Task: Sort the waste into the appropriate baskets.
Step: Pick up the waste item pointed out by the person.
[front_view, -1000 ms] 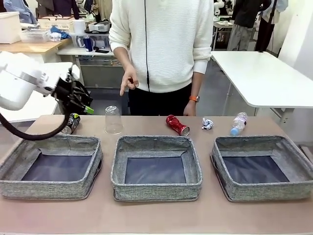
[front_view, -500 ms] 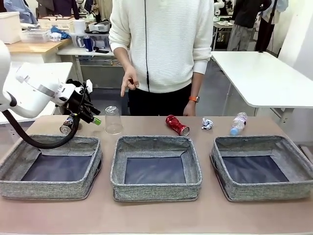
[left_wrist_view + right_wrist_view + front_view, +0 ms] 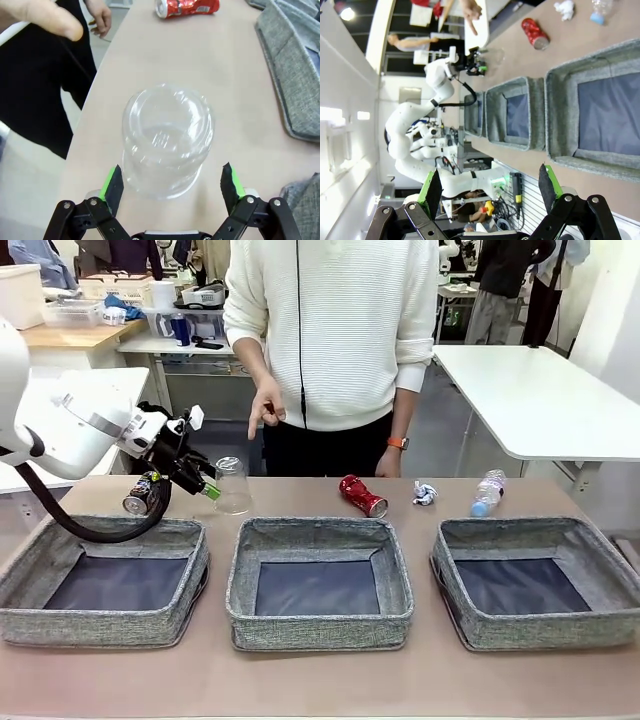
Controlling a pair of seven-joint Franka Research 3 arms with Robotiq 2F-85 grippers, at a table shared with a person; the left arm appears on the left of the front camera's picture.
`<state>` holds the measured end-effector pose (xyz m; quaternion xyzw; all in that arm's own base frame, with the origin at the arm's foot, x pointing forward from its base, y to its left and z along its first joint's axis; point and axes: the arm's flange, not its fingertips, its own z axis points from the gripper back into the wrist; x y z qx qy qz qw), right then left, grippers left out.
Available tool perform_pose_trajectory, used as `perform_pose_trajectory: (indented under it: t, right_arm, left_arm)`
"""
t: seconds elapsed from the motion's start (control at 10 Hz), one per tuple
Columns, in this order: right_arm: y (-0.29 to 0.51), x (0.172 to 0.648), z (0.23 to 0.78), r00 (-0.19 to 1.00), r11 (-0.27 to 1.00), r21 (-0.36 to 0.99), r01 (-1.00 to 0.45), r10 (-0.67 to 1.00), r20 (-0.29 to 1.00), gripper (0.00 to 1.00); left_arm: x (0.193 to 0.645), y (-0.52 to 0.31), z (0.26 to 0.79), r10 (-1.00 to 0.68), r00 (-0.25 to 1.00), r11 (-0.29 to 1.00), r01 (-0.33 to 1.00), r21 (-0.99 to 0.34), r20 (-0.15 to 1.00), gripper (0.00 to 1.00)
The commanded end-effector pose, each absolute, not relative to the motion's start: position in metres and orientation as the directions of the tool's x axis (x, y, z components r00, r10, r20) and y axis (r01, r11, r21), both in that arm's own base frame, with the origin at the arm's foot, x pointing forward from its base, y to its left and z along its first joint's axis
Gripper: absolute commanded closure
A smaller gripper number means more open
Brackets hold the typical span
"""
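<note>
1 clear plastic cup (image 3: 167, 140), inverted with axis upright at the far side of the table (image 3: 300, 680) behind the gap between left basket (image 3: 100, 618) and middle basket (image 3: 320, 628), sits dead ahead of the nearer left gripper (image 3: 205, 486), jaws fully spread, empty, tips just short of it; right gripper (image 3: 490, 182), likewise spread and empty, well apart.

Betw. left gripper (image 3: 172, 172) fingers (image 3: 115, 189): clear plastic cup (image 3: 167, 142), thin, glossy, see-through, faint ridges. Fingers matt black, hard-looking; pads (image 3: 107, 181) bright green, matt. Under cup: table (image 3: 235, 75), smooth pinkish-beige top, low sheen. Far beyond fingertips: crushed red can (image 3: 187, 7), dented shiny metal. Right of fingers: baskets (image 3: 295, 75), coarse grey woven cloth, rough, matt; flat dark blue-grey bottoms, smoother. Front view, just behind fingers: dark printed can (image 3: 143, 493), glossy metal, bright rim.
</note>
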<state>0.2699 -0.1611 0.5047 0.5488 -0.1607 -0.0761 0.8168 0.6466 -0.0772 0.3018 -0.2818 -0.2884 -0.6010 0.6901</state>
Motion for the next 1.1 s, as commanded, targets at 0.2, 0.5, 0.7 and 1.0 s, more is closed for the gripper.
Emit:
perform_pose_trajectory:
  t: [0.2, 0.5, 0.7, 1.0]
  right_arm:
    - [-0.159, 0.27, 0.504, 0.932, 0.374, 0.924, -0.082, -0.3, 0.204, 0.0]
    - [-0.159, 0.27, 0.504, 0.932, 0.374, 0.924, -0.082, -0.3, 0.204, 0.0]
    - [-0.159, 0.27, 0.504, 0.932, 0.374, 0.924, -0.082, -0.3, 0.204, 0.0]
    - [-0.159, 0.27, 0.504, 0.932, 0.374, 0.924, -0.082, -0.3, 0.204, 0.0]
  left_arm:
    - [0.657, -0.091, 0.294, -0.619, 0.099, 0.079, 0.995, -0.064, 0.779, 0.0]
    - [0.664, -0.098, 0.283, -0.505, 0.118, 0.037, 0.993, -0.115, 0.855, 0.0]
    - [0.667, -0.1, 0.275, -0.476, 0.147, 0.019, 0.987, -0.157, 0.867, 0.0]
    - [0.664, -0.107, 0.269, -0.459, 0.123, 0.056, 0.992, -0.109, 0.88, 0.19]
